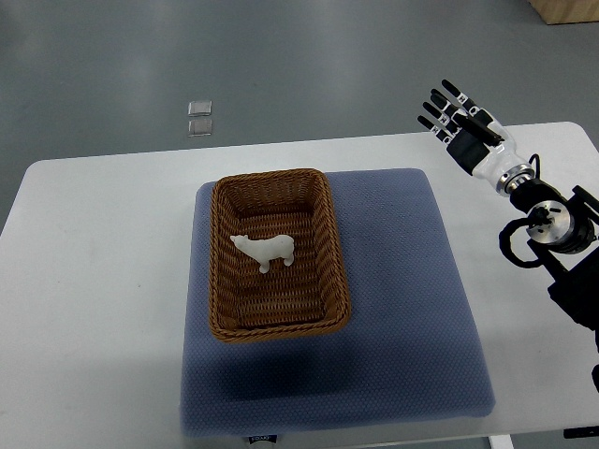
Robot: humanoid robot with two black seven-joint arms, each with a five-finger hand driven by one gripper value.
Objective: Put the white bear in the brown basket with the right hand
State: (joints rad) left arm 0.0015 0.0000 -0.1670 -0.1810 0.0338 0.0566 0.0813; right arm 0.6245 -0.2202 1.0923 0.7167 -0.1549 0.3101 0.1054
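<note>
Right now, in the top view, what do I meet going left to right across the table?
Bare white table → brown basket on the blue mat, white bear inside → right hand, open, holding nothing.

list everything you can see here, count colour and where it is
bear: 1, white, inside the basket, lying on its floor
basket: 1, brown wicker, on the left part of the mat
mat: 1, blue-grey, centre of the table
table: 1, white, fills most of the view
floor plates: 2, small, pale, on the grey floor beyond the table
box: 1, tan, top right corner, mostly cut off
right hand: 1, black and white, fingers spread, empty, raised over the table's far right edge
</note>
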